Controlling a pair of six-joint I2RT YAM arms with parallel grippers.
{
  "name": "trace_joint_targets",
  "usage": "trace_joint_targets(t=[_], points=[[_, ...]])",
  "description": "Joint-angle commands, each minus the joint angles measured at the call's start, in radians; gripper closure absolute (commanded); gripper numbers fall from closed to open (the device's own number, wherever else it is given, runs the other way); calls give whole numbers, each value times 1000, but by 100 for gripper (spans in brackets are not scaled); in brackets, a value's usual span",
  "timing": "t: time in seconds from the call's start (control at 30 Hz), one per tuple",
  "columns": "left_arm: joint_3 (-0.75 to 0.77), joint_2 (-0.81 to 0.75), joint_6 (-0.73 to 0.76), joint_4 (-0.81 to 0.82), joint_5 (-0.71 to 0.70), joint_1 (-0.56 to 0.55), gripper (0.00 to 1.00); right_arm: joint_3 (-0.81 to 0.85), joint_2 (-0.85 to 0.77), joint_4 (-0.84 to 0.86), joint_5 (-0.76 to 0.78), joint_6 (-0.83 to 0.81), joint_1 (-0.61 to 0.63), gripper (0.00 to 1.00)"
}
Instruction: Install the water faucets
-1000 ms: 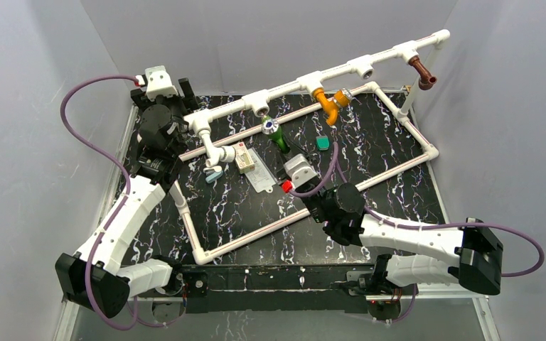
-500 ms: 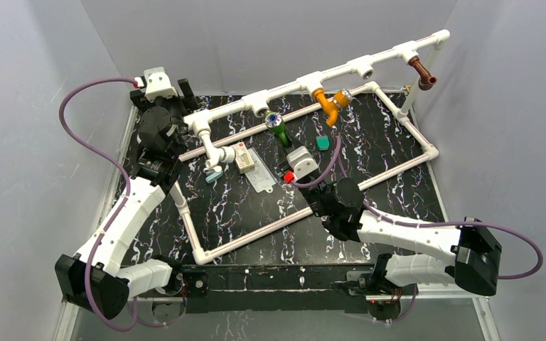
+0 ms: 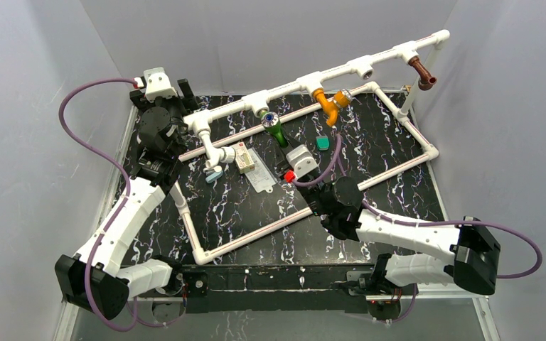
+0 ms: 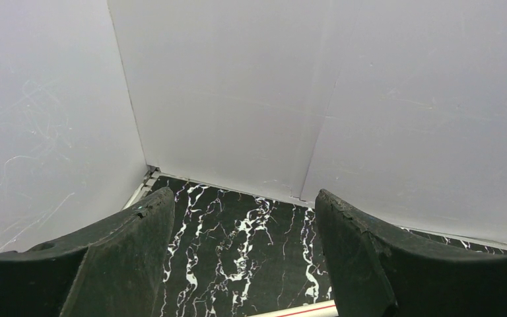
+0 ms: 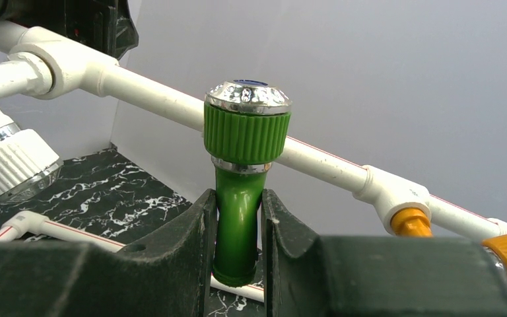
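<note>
The right gripper is clamped on the stem of the green faucet. The knob is up, just at 5 o'clock of a tee socket on the white pipe. The orange faucet hangs at its 2 o'clock. The left gripper, off at 9 o'clock, stands spread wide — nothing between its fingers.
</note>
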Motion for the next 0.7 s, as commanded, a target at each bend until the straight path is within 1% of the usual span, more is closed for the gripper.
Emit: trace_joint_targets(t=[0.0, 0.17, 0.37, 0.67], points=[[-126, 61, -1, -297, -16, 0, 25, 56, 9, 62, -3, 9, -3, 99], [-125, 61, 1, -298, -17, 0, 25, 60, 32, 67, 11, -4, -3, 99], [-128, 60, 1, -297, -16, 0, 25, 51, 42, 110, 25, -28, -3, 99], [-128, 64, 1, -300, -10, 0, 25, 41, 37, 118, -14, -79, -3, 99]])
